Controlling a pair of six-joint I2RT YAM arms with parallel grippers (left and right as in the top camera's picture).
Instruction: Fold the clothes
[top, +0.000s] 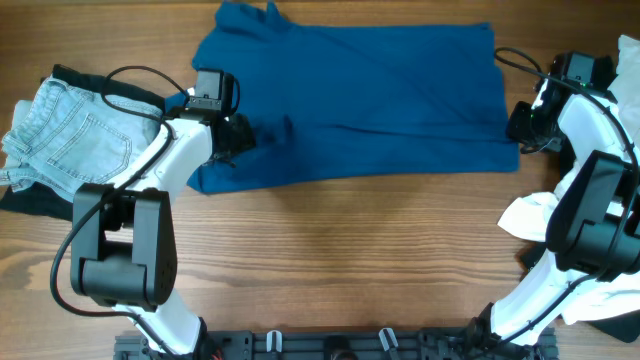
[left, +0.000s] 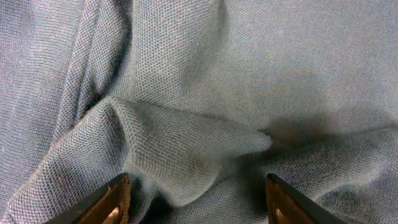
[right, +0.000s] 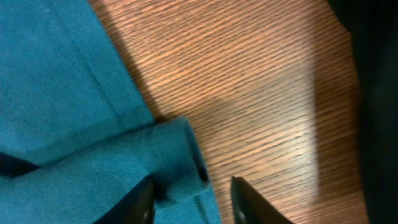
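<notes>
The deep-blue shirt lies spread across the far middle of the table, partly folded. My left gripper is low over its left edge; in the left wrist view its fingers are open, straddling a raised fold of blue cloth. My right gripper is at the shirt's right edge; in the right wrist view its fingers are open around a rolled corner of the shirt. Pale-blue denim shorts lie at the far left over a black garment. A white garment lies at the right.
Bare wood tabletop fills the near middle. The arm bases stand at the front left and front right. Cables run over the shorts and near the shirt's top right corner.
</notes>
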